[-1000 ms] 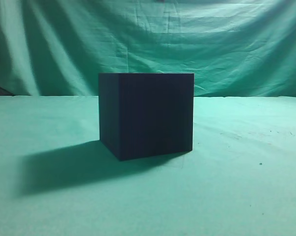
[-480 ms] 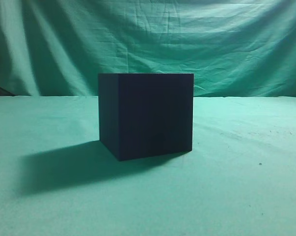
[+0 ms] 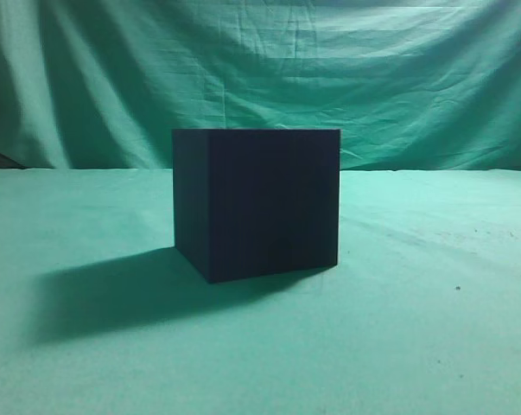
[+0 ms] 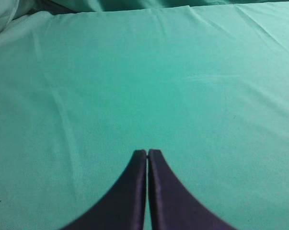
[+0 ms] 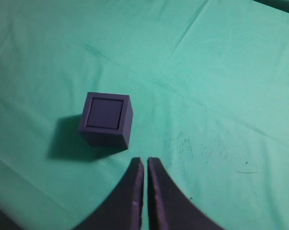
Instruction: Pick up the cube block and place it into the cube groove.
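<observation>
The cube groove (image 3: 257, 204) is a large navy-black box standing mid-table in the exterior view. In the right wrist view the same box (image 5: 107, 120) appears from above, with a dark square panel inside a lighter purple rim on its top. I cannot tell whether that square is hollow or filled. The cube block does not show as a separate object in any view. My right gripper (image 5: 145, 161) is shut and empty, above the cloth just to the near right of the box. My left gripper (image 4: 147, 152) is shut and empty over bare cloth. Neither arm shows in the exterior view.
A green cloth (image 3: 433, 328) covers the table, and a green curtain (image 3: 260, 69) hangs behind it. The box casts a long shadow (image 3: 113, 294) to its left. Small dark specks (image 5: 182, 139) mark the cloth right of the box.
</observation>
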### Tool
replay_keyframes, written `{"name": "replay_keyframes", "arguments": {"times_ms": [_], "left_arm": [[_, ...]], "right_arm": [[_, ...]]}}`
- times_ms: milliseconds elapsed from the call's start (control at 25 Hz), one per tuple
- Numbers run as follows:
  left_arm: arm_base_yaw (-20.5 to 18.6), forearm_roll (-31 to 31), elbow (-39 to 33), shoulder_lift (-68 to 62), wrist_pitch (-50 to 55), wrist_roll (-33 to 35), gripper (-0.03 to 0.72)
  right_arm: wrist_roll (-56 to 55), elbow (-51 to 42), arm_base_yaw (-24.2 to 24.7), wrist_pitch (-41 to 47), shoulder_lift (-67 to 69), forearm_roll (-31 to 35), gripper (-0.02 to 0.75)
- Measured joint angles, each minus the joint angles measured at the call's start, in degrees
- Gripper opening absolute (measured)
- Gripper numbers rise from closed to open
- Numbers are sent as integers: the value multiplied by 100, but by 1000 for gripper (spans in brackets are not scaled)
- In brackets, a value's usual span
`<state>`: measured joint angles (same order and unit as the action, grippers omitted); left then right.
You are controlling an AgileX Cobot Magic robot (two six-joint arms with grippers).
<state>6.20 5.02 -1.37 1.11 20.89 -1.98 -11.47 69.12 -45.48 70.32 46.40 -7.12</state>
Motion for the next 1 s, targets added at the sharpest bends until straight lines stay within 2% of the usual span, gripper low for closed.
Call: {"name": "replay_keyframes", "arguments": {"times_ms": [160, 320, 600, 800, 920, 1000], "left_arm": [[0, 0, 0, 0, 0, 0, 0], [0, 0, 0, 0, 0, 0, 0], [0, 0, 0, 0, 0, 0, 0], [0, 0, 0, 0, 0, 0, 0], [0, 0, 0, 0, 0, 0, 0], [0, 0, 0, 0, 0, 0, 0]], "right_arm": [[0, -837, 0, -528, -929, 114, 0], [0, -1314, 0, -656, -1692, 217, 0], [190, -1364, 0, -483, -2153, 235, 0], [737, -1388, 0, -548, -2175, 235, 0], [1049, -1521, 51, -961, -2253, 235, 0], [1150, -1829, 327, -1511, -2393, 235, 0]]}}
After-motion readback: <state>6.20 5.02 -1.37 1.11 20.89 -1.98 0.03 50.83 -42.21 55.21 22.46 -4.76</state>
